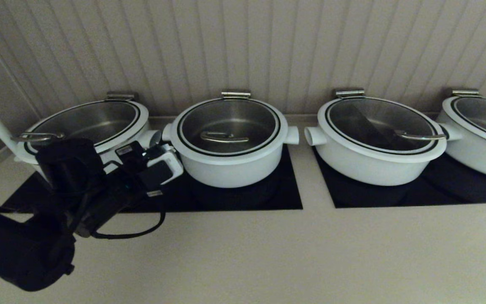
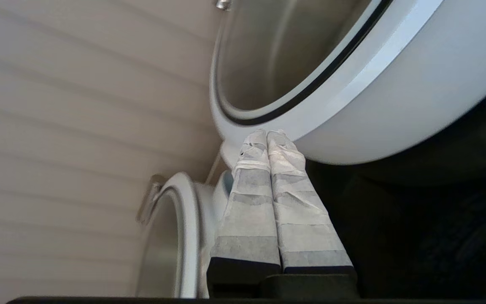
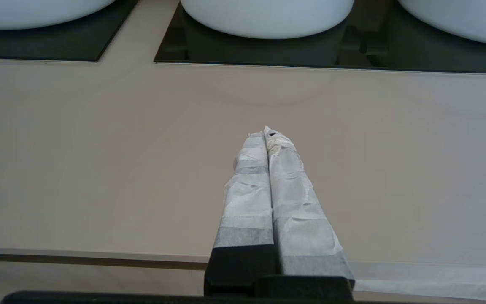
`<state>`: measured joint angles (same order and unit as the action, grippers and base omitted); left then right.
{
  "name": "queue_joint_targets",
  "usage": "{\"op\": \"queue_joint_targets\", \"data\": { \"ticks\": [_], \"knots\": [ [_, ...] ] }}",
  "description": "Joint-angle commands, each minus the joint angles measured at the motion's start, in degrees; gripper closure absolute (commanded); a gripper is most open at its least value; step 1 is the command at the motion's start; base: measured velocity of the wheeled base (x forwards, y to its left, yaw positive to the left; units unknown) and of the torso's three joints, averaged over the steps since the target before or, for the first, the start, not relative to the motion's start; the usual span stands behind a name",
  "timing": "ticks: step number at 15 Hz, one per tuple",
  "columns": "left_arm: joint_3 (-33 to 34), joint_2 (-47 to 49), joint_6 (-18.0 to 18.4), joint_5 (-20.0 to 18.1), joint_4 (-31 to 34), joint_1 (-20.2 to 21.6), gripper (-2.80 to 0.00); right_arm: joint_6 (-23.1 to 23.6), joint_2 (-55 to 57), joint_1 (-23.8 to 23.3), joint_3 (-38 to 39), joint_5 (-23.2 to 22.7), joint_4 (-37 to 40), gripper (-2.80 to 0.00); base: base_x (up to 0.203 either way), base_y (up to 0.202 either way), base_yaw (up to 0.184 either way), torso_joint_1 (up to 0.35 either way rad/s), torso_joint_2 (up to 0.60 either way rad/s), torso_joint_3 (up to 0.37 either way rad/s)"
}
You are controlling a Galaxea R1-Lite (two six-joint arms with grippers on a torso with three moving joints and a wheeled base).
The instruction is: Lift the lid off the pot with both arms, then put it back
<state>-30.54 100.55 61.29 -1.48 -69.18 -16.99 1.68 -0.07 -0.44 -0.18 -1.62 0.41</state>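
Observation:
Four white pots with glass lids stand in a row on black cooktops. The second pot from the left [image 1: 230, 169] carries a lid [image 1: 243, 118] with a metal handle [image 1: 225, 137]. My left arm [image 1: 99, 190] reaches in from the lower left between the two leftmost pots. In the left wrist view my left gripper [image 2: 267, 134] is shut and empty, its tips at the white rim of that pot [image 2: 395, 105], just below the lid [image 2: 285, 55]. My right gripper [image 3: 268, 134] is shut and empty over the beige counter [image 3: 99, 169], outside the head view.
The far-left pot [image 1: 87, 122] sits close beside my left wrist and also shows in the left wrist view [image 2: 188, 236]. Two more pots [image 1: 378, 139] [image 1: 483, 131] stand to the right. A ribbed wall [image 1: 268, 42] rises behind them. The counter's front edge [image 3: 78, 255] lies below my right gripper.

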Motion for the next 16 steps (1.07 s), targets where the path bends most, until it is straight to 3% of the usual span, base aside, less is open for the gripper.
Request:
{"op": "queue_joint_targets", "data": {
  "ticks": [1, 4, 7, 10, 12, 16],
  "knots": [
    [2.5, -5.9, 0.17, 1.65, -0.43, 0.02, 0.0, 0.01, 0.07, 0.0, 0.01, -0.05, 0.02, 0.0, 0.0, 0.0, 0.0, 0.0, 0.0, 0.0],
    [5.28, -10.82, -3.36, 7.88, -0.35, 0.03, 0.0, 0.02, 0.07, 0.0, 0.01, -0.05, 0.02, 0.0, 0.0, 0.0, 0.0, 0.0, 0.0, 0.0],
    [7.96, -16.33, -5.97, 10.91, -0.15, 0.03, 0.0, 0.07, 0.07, 0.0, 0.01, -0.05, 0.02, 0.0, 0.0, 0.0, 0.0, 0.0, 0.0, 0.0],
    [12.44, -23.68, -10.02, 16.83, 0.16, 0.03, 0.0, 0.01, 0.07, 0.0, 0.01, -0.05, 0.02, 0.0, 0.0, 0.0, 0.0, 0.0, 0.0, 0.0],
    [14.51, -27.5, -17.24, 18.84, 1.67, 0.09, 0.0, 0.08, 0.07, 0.0, 0.01, -0.05, 0.02, 0.0, 0.0, 0.0, 0.0, 0.0, 0.0, 0.0],
    [14.79, -34.63, -36.19, 19.27, 14.1, 0.41, 0.0, 0.06, 0.07, 0.0, 0.01, -0.05, 0.02, 0.0, 0.0, 0.0, 0.0, 0.0, 0.0, 0.0]
  ]
}}
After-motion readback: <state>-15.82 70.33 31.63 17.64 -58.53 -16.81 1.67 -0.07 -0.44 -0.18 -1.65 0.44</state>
